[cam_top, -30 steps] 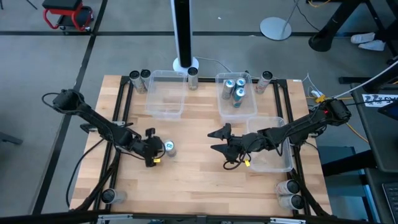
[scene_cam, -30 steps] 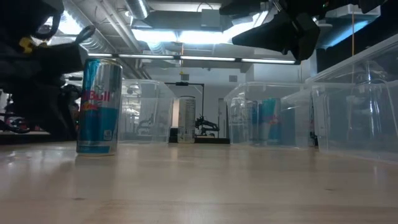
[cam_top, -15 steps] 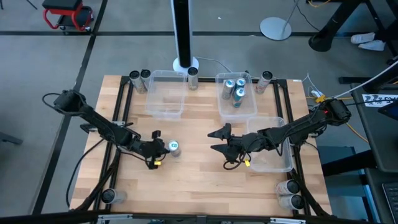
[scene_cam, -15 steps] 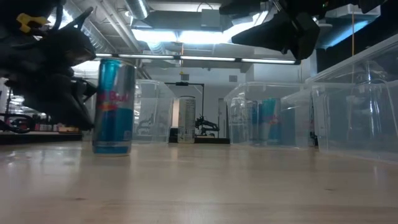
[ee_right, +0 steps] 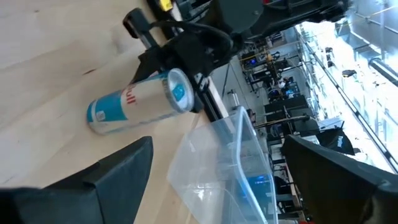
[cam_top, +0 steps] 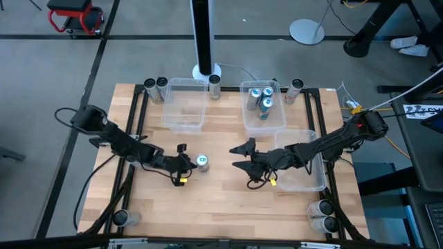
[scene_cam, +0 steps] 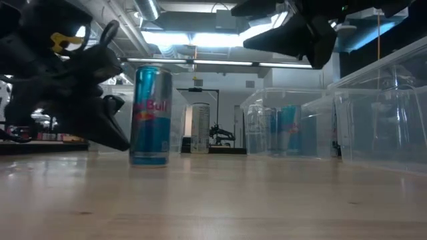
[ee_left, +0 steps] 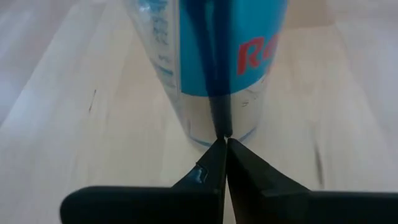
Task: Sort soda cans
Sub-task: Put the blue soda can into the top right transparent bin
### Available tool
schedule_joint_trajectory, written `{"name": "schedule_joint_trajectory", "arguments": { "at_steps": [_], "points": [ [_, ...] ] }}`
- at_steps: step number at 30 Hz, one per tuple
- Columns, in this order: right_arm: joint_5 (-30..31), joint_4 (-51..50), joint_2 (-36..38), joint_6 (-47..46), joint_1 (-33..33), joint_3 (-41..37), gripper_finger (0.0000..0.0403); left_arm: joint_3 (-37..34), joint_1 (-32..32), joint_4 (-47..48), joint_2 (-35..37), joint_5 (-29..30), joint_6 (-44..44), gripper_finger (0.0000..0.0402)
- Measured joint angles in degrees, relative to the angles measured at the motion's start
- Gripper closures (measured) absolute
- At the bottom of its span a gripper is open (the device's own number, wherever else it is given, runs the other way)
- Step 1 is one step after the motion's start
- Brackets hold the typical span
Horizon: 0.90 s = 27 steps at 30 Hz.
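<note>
**Desk:** Where do you have the blue-and-silver can [cam_top: 202, 160]?

**Caption:** Upright on the bare table [cam_top: 208, 200], mid-board. Your left hand [cam_top: 185, 164] sits just beside it with fingers pressed together, gripping nothing, so it looks set to nudge, not lift.

**Desk:** And your right hand [cam_top: 243, 157]?

**Caption:** Spread wide and empty, poised opposite, near the clear bins [cam_top: 263, 121] where matching cans [cam_top: 261, 101] already stand, likely to receive it.

The blue-and-silver soda can [scene_cam: 151, 115] standing upright on the wooden surface [scene_cam: 213, 200] carries red lettering that reads "Red Bull" in the low view. In the left wrist view only a red "R" and part of the next letter show on it. No other text is legible.
</note>
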<state>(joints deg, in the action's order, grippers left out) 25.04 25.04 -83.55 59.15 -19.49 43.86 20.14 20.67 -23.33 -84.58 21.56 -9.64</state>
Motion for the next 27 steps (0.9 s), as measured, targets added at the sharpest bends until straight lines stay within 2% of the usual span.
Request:
{"name": "schedule_joint_trajectory", "arguments": {
  "at_steps": [7, 16, 22, 25, 27],
  "points": [
    [0.0, 5.5, -2.6, 1.1, 0.0, 0.0, 0.0045, 1.5, -2.3, -6.1, -5.1, -0.3, 4.0, 0.0398],
    [-0.1, 6.1, -3.2, 0.9, 0.0, 0.7, 0.0045, 6.7, -4.5, -10.8, -12.4, -3.4, 8.6, 0.04],
    [1.4, -1.9, -3.8, 0.7, 0.0, 7.9, 0.0045, 10.0, -6.2, -11.9, -15.9, -3.4, 9.9, 0.0399],
    [1.3, -10.4, -4.6, -0.6, 0.6, 13.7, 0.0045, 10.3, -6.1, -13.3, -16.0, -3.4, 9.7, 0.04],
    [0.5, -18.2, -5.4, -3.2, 1.3, 18.5, 0.0045, 10.3, -5.1, -10.7, -14.3, -3.4, 9.1, 0.0398]
  ]
}}
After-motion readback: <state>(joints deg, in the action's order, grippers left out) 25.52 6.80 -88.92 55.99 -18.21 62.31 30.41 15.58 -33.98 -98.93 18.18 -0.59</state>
